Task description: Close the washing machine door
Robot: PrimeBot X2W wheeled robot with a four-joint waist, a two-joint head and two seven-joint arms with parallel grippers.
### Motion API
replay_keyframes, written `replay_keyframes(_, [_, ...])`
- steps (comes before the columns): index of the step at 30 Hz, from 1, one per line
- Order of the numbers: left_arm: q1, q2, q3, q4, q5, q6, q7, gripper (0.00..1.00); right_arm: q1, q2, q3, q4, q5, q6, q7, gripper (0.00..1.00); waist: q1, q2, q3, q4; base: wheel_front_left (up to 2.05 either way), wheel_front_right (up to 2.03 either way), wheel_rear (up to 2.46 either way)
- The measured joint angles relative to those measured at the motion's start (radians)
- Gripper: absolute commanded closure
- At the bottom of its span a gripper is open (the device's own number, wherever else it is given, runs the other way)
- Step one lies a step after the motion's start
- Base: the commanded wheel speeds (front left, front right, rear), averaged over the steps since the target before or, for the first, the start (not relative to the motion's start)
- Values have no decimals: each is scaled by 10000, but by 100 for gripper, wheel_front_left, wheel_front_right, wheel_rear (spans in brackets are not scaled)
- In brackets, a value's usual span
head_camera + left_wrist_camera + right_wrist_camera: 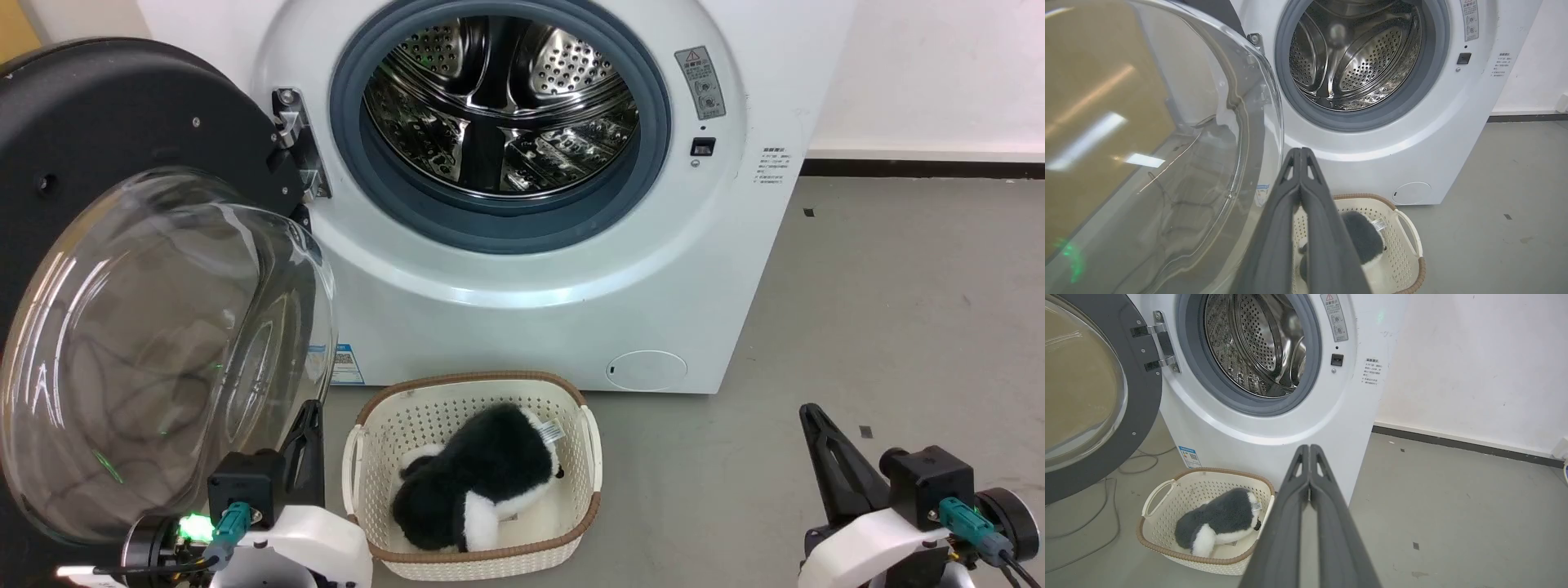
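The washing machine door (pixel 155 318) stands wide open; we think our closed, empty left end effector (pixel 1300 152) must push it.

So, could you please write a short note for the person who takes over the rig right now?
Left gripper: shut, empty, close beside the glass of the washing machine door; contact unclear.
Right gripper: shut, empty, away from the door.
Door: wide open, swung to the left of the washing machine.
Done: nothing yet.
To do: push the door shut; mind the basket in front.
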Motion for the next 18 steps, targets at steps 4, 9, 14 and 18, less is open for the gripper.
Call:
replay_keyframes(4, [0,0,0,0,0,0,0,100,0,0,2,0,0,0,0,100,0,0,0,0,0,0,0])
replay_keyframes(9, [0,0,0,0,0,0,-2,100,0,0,2,0,0,0,0,100,0,0,0,0,0,0,0])
replay_keyframes(14, [0,0,-6,8,0,15,-2,0,3,0,-4,6,4,0,0,0,-1,0,0,0,0,0,0])
replay_keyframes(18, [0,0,-17,8,-2,35,-8,0,3,0,-19,8,21,0,-12,0,0,0,6,3,0,0,0])
